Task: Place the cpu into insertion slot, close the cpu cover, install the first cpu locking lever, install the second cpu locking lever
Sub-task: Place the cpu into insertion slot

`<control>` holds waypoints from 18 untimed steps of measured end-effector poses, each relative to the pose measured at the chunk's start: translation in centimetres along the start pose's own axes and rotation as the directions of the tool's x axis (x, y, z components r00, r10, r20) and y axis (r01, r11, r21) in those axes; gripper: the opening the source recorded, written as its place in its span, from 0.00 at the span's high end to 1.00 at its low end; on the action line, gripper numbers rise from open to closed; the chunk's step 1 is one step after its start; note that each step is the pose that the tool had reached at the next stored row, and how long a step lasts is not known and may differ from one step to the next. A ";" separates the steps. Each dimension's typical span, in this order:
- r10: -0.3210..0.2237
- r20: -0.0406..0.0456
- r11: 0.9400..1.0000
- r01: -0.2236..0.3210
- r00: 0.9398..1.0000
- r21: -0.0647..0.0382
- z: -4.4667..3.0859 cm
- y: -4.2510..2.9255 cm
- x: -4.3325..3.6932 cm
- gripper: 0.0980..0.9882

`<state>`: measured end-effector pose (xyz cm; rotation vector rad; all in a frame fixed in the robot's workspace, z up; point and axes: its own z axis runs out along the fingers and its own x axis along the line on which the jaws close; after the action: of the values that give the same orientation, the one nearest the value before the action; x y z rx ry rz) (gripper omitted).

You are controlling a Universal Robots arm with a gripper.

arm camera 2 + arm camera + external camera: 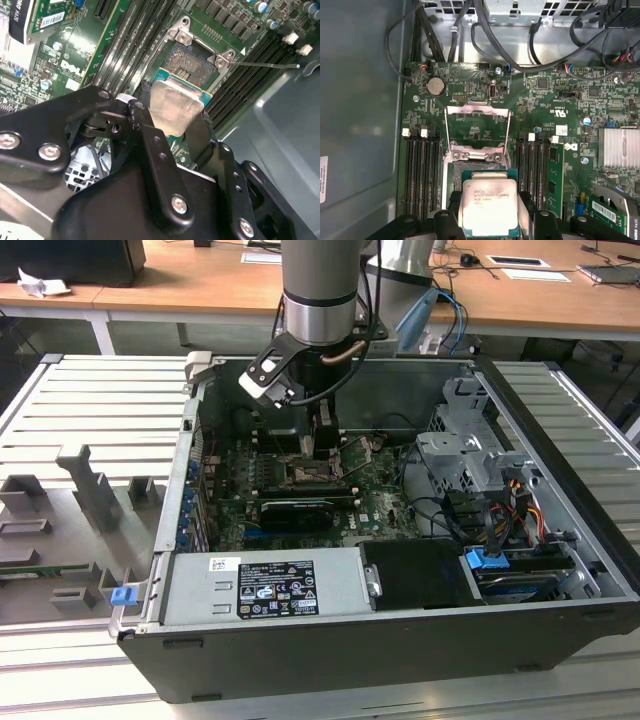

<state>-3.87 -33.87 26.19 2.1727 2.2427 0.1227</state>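
Slatted tabletop [100,410], open computer case [330,665] set on it, cpu [490,207] gripped flat by the gripper [490,216], held over the insertion slot [470,159], cpu cover [477,122] swung open, drive cage [470,455] at 3 o'clock of the slot in the exterior view.

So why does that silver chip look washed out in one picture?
In the second wrist view, light glares off the small flat silver-grey square chip held in the black tool, whitening it; in the first wrist view it looks evenly lit, while the silvery metal frame plate gleams; in the exterior view the green circuit board lies dim inside the dark case.
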 end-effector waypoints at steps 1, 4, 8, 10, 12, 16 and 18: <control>0.000 0.000 1.000 0.000 1.000 0.000 0.07 -0.01 0.00 0.52; 0.000 0.000 1.000 0.000 1.000 0.000 0.12 -0.01 0.00 0.52; 0.000 0.000 1.000 0.000 1.000 -0.001 0.40 -0.24 0.00 0.52; 0.000 0.000 1.000 0.000 1.000 -0.002 0.70 -0.37 0.07 0.52; 0.001 0.000 1.000 -0.001 1.000 -0.002 1.21 -0.40 0.21 0.52; 0.015 0.001 1.000 -0.015 1.000 -0.003 1.86 -0.55 0.31 0.52; 0.016 0.001 1.000 -0.016 1.000 -0.003 2.05 -0.73 0.31 0.52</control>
<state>-4.47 -33.49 24.11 2.1889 2.2241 0.1251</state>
